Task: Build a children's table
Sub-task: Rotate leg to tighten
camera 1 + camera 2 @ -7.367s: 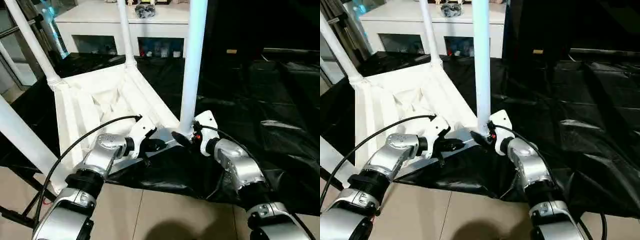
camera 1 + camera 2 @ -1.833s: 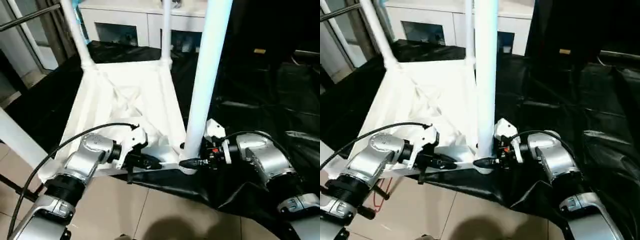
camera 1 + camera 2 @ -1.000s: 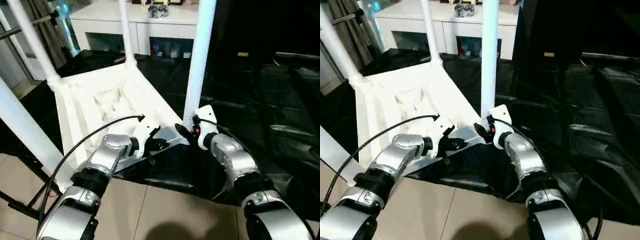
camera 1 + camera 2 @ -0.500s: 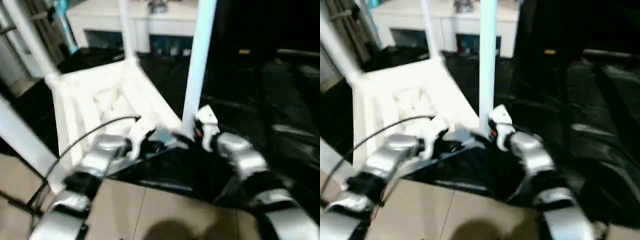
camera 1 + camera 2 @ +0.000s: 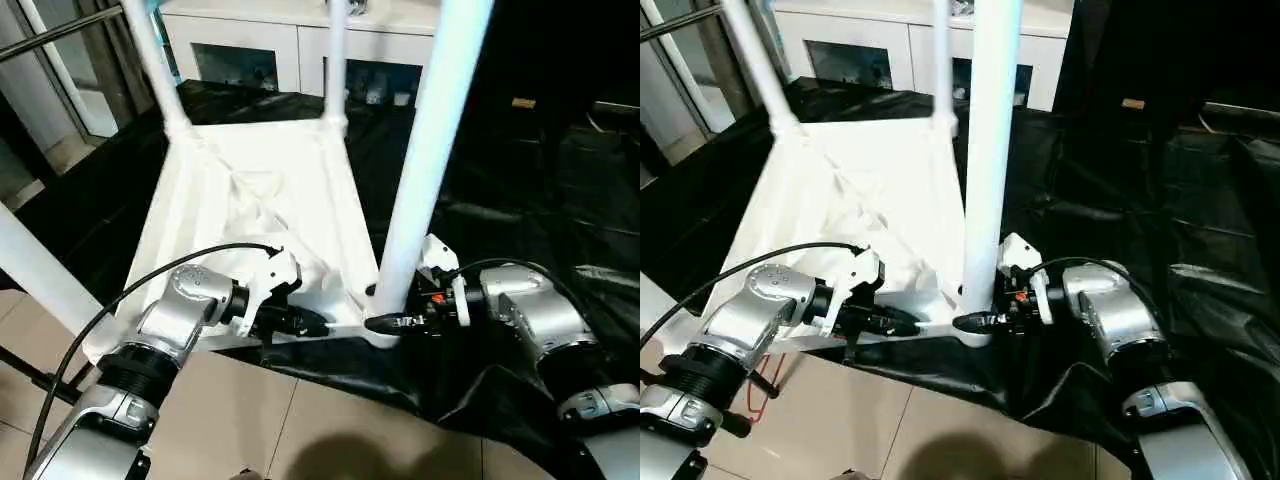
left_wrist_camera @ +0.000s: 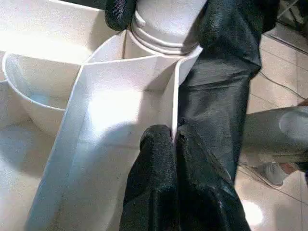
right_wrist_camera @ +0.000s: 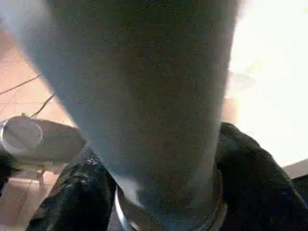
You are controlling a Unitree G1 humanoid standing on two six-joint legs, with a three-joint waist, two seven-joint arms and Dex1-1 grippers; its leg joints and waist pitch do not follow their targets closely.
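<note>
The white tabletop (image 5: 250,215) lies upside down on a black sheet (image 5: 520,240) spread over a raised work table, ribbed underside up. Four white legs stand up from its corner sockets: one at the near left (image 5: 40,275), one at the far left (image 5: 160,75), one at the far right (image 5: 335,60), and one at the near right (image 5: 425,175).

The left hand (image 5: 305,322) has its two black fingers (image 6: 166,178) pressed together, pinching the thin wall along the tabletop's near edge, just beside the near right socket. The right hand (image 5: 385,322) reaches in from the other side with its two fingers (image 7: 250,187) spread around the base of the near right leg, one on each side, touching it.

Behind the tabletop stands one white cabinet (image 5: 300,40) with glass-fronted compartments.
</note>
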